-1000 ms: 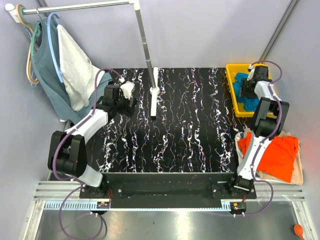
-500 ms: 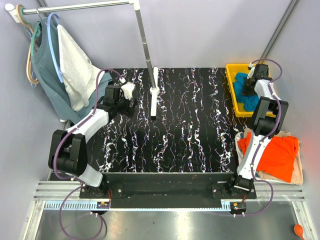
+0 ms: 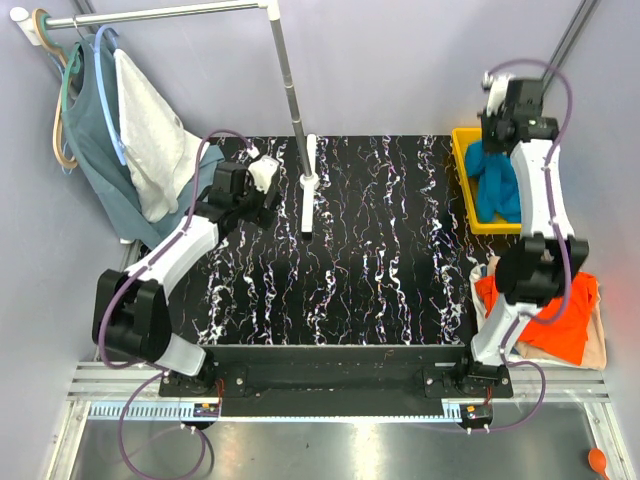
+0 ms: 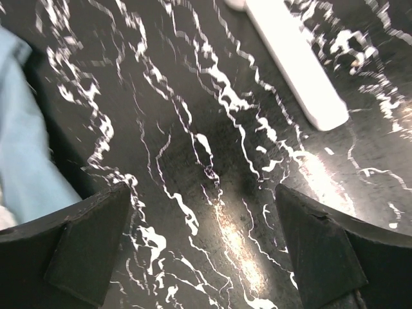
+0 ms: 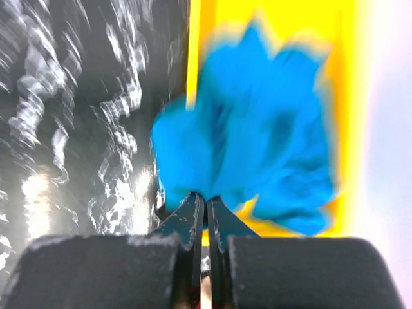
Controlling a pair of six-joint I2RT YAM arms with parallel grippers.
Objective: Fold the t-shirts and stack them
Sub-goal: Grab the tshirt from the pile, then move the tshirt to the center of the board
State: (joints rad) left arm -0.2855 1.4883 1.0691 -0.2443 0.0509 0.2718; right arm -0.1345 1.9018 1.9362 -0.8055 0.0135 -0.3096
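My right gripper (image 3: 497, 140) (image 5: 206, 199) is shut on a bunch of the teal-blue t-shirt (image 3: 494, 185) (image 5: 257, 135), which hangs from it, partly lifted above the yellow bin (image 3: 461, 150) (image 5: 347, 77) at the table's far right. The bright orange t-shirt (image 3: 570, 315) lies spread on a cream one (image 3: 598, 348) off the table's right edge, beside the right arm. Over the far left of the black marbled table, my left gripper (image 3: 268, 195) (image 4: 201, 193) is open with nothing between its fingers.
A clothes rack's pole (image 3: 290, 90) stands on a white foot (image 3: 308, 190) (image 4: 296, 58) at the table's back middle, close to the left gripper. A grey-green top (image 3: 95, 135) (image 4: 26, 148) and a white cloth (image 3: 150, 130) hang from the rail at far left.
The right gripper has shut on the teal-blue t-shirt and risen, pulling it up out of the yellow bin. The left gripper has shifted slightly to the right and stayed open.
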